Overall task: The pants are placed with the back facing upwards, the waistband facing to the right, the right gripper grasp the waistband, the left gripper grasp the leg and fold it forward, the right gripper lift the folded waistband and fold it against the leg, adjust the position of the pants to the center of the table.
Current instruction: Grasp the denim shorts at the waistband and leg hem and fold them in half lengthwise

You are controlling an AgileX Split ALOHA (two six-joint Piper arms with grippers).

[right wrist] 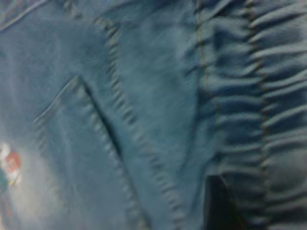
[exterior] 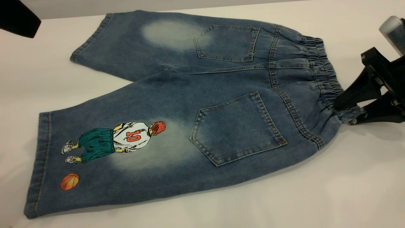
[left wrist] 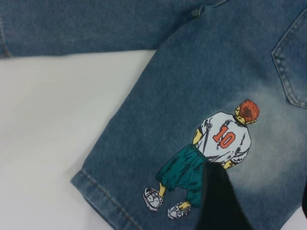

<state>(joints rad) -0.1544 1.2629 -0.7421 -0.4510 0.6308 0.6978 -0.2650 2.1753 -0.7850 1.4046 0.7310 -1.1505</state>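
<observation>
The pants (exterior: 202, 95) lie flat on the table (exterior: 316, 196), back up, with both patch pockets showing. The ruched waistband (exterior: 322, 72) is at the right. My right gripper (exterior: 346, 113) is shut on the waistband's near corner, and the denim bunches between its slim fingers. One dark fingertip (right wrist: 218, 206) lies on the gathered waistband (right wrist: 259, 96). The printed leg (exterior: 126, 158) spreads toward the near left. My left gripper (left wrist: 261, 211) hangs open above that leg (left wrist: 158, 120), beside the number 10 figure and clear of the cloth. Its arm (exterior: 15, 17) shows at the far left corner.
The plain leg (exterior: 126, 41) with a faded patch lies at the far side. A silver cylinder (exterior: 394, 31) on the right arm stands over the table's right edge. Bare white table surrounds the shorts at the front and left.
</observation>
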